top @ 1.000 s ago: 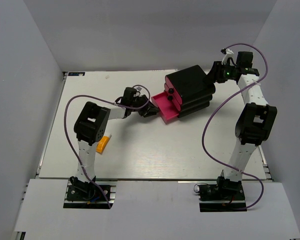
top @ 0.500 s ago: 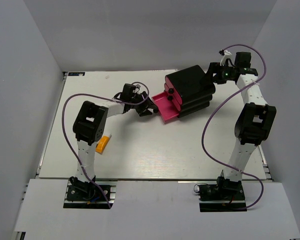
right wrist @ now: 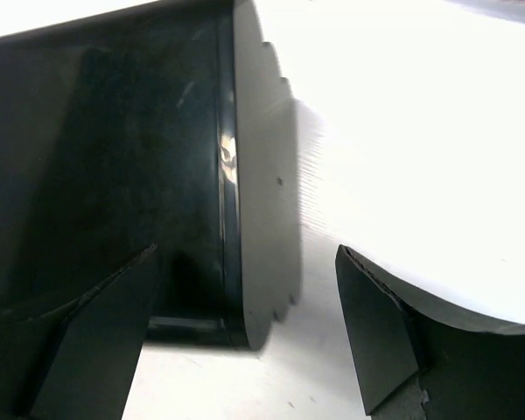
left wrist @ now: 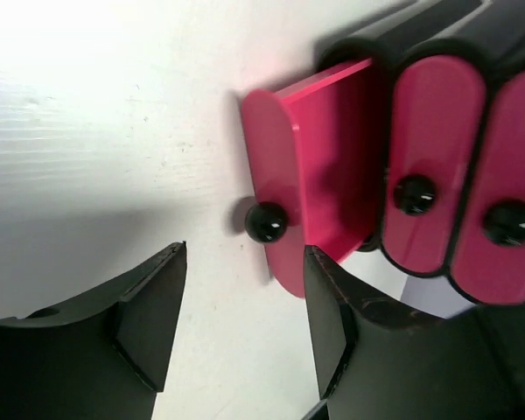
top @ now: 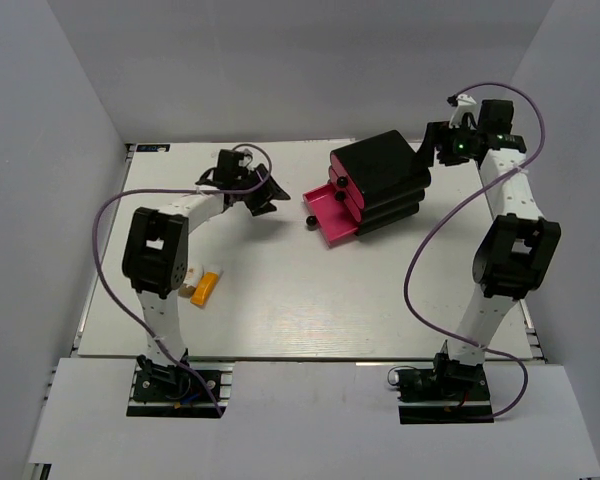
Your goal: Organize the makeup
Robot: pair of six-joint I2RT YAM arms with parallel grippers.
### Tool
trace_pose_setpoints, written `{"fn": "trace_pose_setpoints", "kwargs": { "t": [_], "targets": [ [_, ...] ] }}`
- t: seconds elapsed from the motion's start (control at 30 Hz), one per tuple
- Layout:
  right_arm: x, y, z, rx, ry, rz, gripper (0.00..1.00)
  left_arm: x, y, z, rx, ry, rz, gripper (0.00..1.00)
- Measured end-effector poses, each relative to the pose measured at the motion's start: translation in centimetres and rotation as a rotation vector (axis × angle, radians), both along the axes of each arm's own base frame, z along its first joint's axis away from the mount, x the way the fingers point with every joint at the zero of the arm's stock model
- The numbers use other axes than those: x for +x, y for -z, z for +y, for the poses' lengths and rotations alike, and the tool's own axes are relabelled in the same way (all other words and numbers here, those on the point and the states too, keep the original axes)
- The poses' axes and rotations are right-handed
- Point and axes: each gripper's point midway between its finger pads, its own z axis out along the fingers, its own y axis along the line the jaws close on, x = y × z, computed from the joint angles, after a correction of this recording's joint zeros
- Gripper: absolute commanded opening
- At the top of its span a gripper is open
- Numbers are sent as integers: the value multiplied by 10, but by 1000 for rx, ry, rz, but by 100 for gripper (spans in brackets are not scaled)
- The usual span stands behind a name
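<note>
An orange tube [top: 205,288] lies on the table beside the left arm's lower link. The other makeup lies just left of it. The black box [top: 382,175] has pink drawers, and the lowest drawer [top: 332,212] stands pulled out with its black knob [top: 308,221] free. My left gripper [top: 263,196] is open and empty, left of the drawer. In the left wrist view the gripper [left wrist: 245,324] faces the open drawer [left wrist: 328,166] and its knob [left wrist: 267,221]. My right gripper [top: 432,150] is open at the box's back right corner, and the box's edge [right wrist: 258,175] lies between its fingers [right wrist: 245,337].
The white table [top: 280,290] ends at its front edge near the arm bases. Grey walls enclose it on the left, back and right. Purple cables loop beside both arms.
My left gripper has drawn back to the left, away from the pink drawer, which stays open. My right gripper has shifted slightly at the box's back corner.
</note>
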Motion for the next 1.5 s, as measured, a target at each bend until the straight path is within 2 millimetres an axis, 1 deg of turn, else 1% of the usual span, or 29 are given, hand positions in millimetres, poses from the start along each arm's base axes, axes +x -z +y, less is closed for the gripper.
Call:
{"fn": "trace_pose_setpoints", "kwargs": {
  "t": [0.03,0.13,0.17,0.2,0.23,0.27,0.3,0.37,0.4,0.43,0.5,0.53,0.57,0.63,0.67,0.7,0.73,0.8,0.83,0.87,0.9,0.93,1.03,1.1,1.13,1.17,1.2,1.3,1.5],
  "targets": [
    [-2,-6,-5,-17,11,-16,84,1,-11,7,12,-9,-21,64],
    [-8,-29,-14,-62,20,-89,76,0,-49,27,50,-26,-104,57],
    [-10,-40,-15,-72,14,-119,72,-3,-63,34,67,-31,-135,49],
    [-13,-50,-14,-77,3,-149,68,-7,-76,41,81,-39,-159,44],
    [-16,-61,-11,-78,-23,-187,66,-12,-85,47,95,-45,-179,40],
    [-21,-71,-6,-76,-54,-217,59,-19,-93,55,112,-53,-197,32],
    [-27,-78,1,-67,-91,-242,56,-27,-98,62,128,-62,-203,29],
    [-43,-91,20,-48,-186,-293,49,-46,-100,76,165,-75,-206,23],
    [-51,-95,32,-38,-239,-311,46,-56,-98,83,184,-84,-196,19],
    [-60,-98,46,-27,-299,-329,43,-66,-96,90,204,-93,-185,17],
    [-76,-101,77,-10,-425,-364,30,-88,-86,105,254,-113,-145,15],
    [-84,-101,92,1,-484,-376,25,-94,-84,109,269,-118,-132,14],
    [-93,-100,110,8,-553,-385,15,-102,-80,116,292,-134,-116,13],
    [-114,-92,148,23,-688,-388,7,-117,-76,129,338,-159,-82,13],
    [-125,-87,165,29,-748,-381,0,-122,-75,136,362,-176,-67,16],
    [-137,-83,182,36,-805,-372,0,-126,-74,142,386,-192,-56,20],
    [-151,-78,200,44,-864,-359,0,-129,-74,150,412,-211,-46,35],
    [-174,-68,232,54,-966,-339,0,-136,-71,162,460,-241,-24,50],
    [-185,-63,247,56,-1010,-328,1,-140,-69,168,484,-256,-6,56],
    [-197,-56,263,58,-1056,-312,13,-143,-66,175,511,-271,11,64],
    [-209,-47,277,56,-1094,-290,21,-147,-63,181,538,-285,28,66],
    [-218,-40,289,55,-1125,-269,37,-151,-60,188,564,-295,48,67],
    [-241,-12,317,42,-1193,-193,47,-161,-53,204,638,-323,96,70],
    [-247,4,327,29,-1210,-147,49,-168,-48,215,688,-334,126,72],
    [-249,12,330,20,-1212,-128,50,-170,-46,220,711,-338,140,73],
    [-250,17,332,14,-1211,-112,50,-172,-43,224,735,-336,153,77],
    [-250,22,333,6,-1207,-99,50,-174,-40,228,758,-333,168,78],
    [-252,30,332,-7,-1192,-69,52,-178,-27,238,812,-311,219,80],
    [-253,47,327,-26,-1161,-28,52,-188,14,247,871,-216,348,82]
  ]
}}
